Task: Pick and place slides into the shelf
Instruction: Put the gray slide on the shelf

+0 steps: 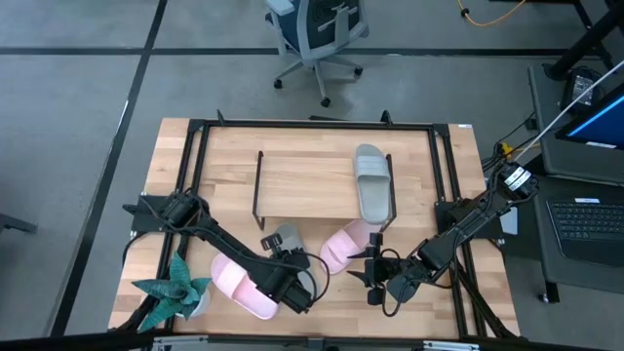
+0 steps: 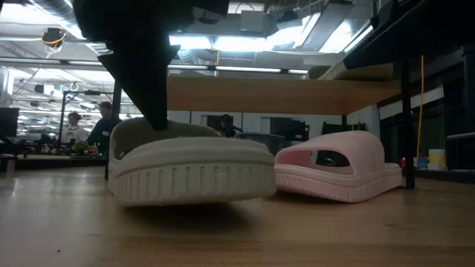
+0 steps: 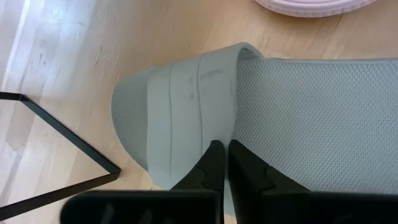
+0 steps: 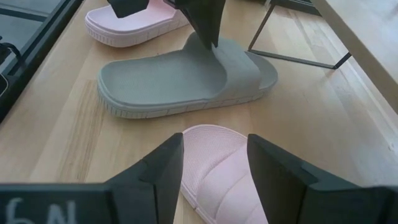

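1. No brand name is reading clearly; the grey-green slide's strap [image 3: 186,93] is carrying a small embossed mark too faint to make out.
2. The left pincer [image 3: 222,163] is pressing its fingers together on the rear edge of that strap, pinching the grey-green slide [image 1: 285,237], which is sitting on the counter [image 1: 234,175] at about 4 to 5 o'clock from the shelf's near-left foot.
3. In the low view this slide [image 2: 194,172] is resting sole-down on the wood, its heel end looking slightly raised, with a pink slide [image 2: 343,172] just beside it toward 3 o'clock.
4. The right pincer [image 4: 214,163] is standing spread over the strap of that pink slide [image 1: 343,246], its fingers either side and not closing on it.
5. A second pink slide [image 1: 242,283] is lying at 7 o'clock from the gripped one, partly under the left arm and near the counter's front edge.
6. Another grey-green slide [image 1: 371,182] is already lying on the shelf [image 1: 302,183] at its 3 o'clock end; the rest of the board is lying open toward 9 o'clock.
7. A teal star-shaped plant [image 1: 174,290] is sitting at the front-left corner, well apart from the shelf.
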`<action>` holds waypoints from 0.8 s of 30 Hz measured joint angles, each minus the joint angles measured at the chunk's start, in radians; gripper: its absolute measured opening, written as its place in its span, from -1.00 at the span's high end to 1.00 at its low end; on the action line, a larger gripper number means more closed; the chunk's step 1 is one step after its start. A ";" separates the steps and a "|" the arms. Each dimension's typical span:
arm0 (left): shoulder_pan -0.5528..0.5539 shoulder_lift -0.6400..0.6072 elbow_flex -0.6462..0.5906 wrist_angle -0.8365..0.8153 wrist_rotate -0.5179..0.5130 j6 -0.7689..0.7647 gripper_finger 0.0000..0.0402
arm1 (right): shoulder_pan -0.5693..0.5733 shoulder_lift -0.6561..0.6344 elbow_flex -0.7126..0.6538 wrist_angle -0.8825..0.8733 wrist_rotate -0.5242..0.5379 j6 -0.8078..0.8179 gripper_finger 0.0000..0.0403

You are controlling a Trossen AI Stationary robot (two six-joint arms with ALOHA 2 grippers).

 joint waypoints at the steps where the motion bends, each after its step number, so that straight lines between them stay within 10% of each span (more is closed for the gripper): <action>1: -0.004 0.000 0.000 -0.001 0.000 0.001 0.99 | 0.000 0.000 0.000 0.000 0.000 0.000 0.11; 24: -0.042 0.000 -0.002 -0.025 0.016 0.045 0.73 | 0.000 0.000 0.000 -0.011 0.000 0.026 0.11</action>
